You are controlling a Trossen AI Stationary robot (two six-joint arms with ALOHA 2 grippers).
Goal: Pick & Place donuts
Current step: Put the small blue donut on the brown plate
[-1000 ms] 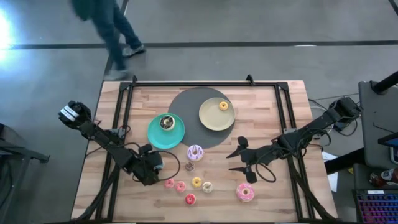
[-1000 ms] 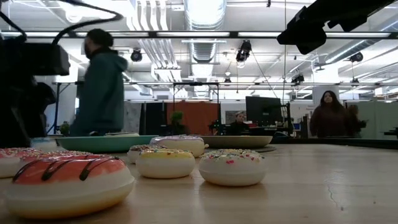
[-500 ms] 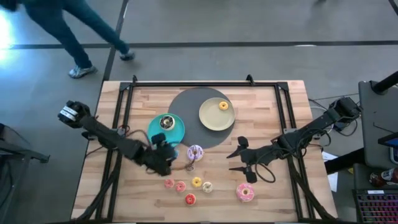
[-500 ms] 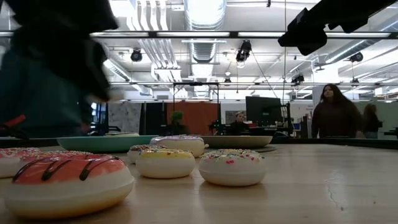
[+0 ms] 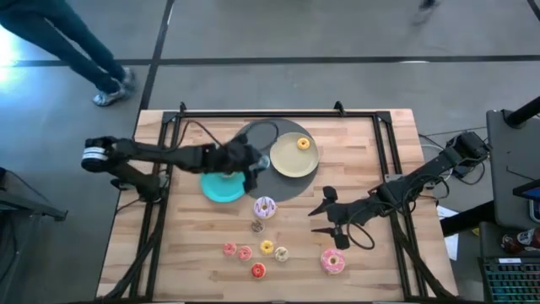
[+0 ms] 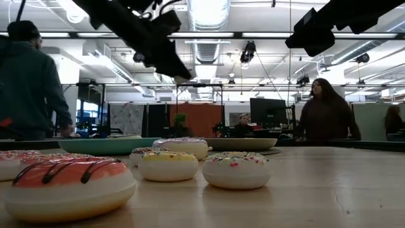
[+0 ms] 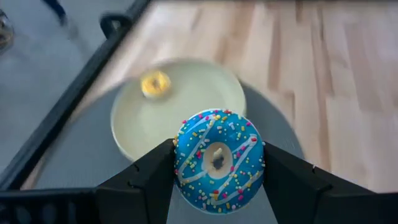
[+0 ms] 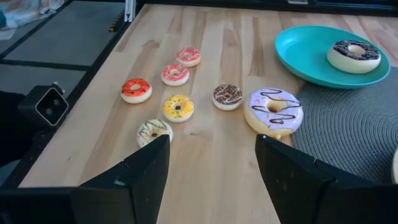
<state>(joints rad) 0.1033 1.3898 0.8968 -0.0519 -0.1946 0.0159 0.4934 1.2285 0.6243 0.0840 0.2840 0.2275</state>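
My left gripper (image 5: 253, 165) hangs above the grey mat, between the teal plate (image 5: 218, 187) and the pale-yellow plate (image 5: 291, 160), shut on a blue-iced sprinkled donut (image 7: 217, 160). A small yellow donut (image 5: 303, 143) lies on the pale-yellow plate and a brown one (image 8: 354, 55) on the teal plate. My right gripper (image 5: 325, 218) waits open over the table's right half. A white-lilac donut (image 5: 265, 207), a pink donut (image 5: 332, 262) and several tiny ones (image 5: 258, 252) lie flat on the wood. My left gripper pinches the blue donut between its two fingers (image 7: 152, 171), one on each side of the ring's outer rim (image 7: 179, 163). The arm reaches in from the table's left, slanting down. The donut is lifted clear, with its iced face toward the wrist camera.
A round grey mat (image 5: 253, 139) lies under both plates at the table's far middle. Black frame rails (image 5: 169, 160) run along the table's sides. People walk on the floor beyond the far edge. Bare wood shows at the far right (image 5: 354, 152).
My left gripper has swung from the table's near left, beside the tiny donuts, toward the far edge and to the right, rising over the teal plate to the pale-yellow plate's edge. A person has walked leftward behind the table.
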